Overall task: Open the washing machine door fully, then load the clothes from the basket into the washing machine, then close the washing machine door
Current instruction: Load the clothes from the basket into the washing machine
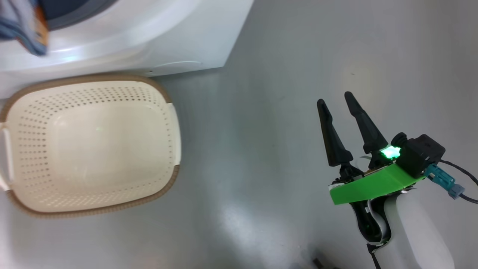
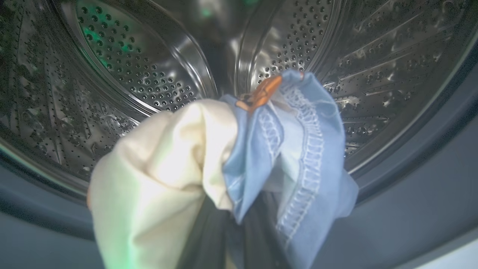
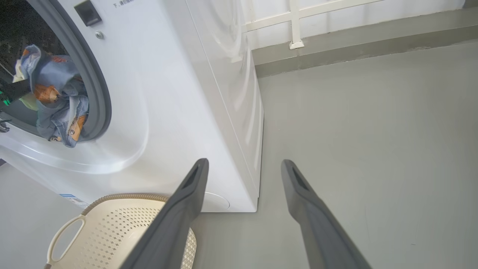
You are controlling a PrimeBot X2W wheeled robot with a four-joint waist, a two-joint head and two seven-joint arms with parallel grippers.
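Left wrist view: clothes bunched, cream plus blue, orange print.

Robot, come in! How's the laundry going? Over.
Left gripper shut on clothes, at the drum mouth. Right gripper open, holding nothing. Basket empty. Nothing in the way.

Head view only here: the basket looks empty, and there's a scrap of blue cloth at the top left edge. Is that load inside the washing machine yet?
Observer: Not let go yet. In the right wrist view the clothes hang at the mouth of the washing machine, overlapping the grey gasket.
Operator: Is the left end effector gripping them?
Observer: Yes. The left end effector is shut on the clothes, with the steel drum straight ahead of it.
Operator: Only blue pieces?
Observer: No, a cream cloth is bunched beside the blue garment.
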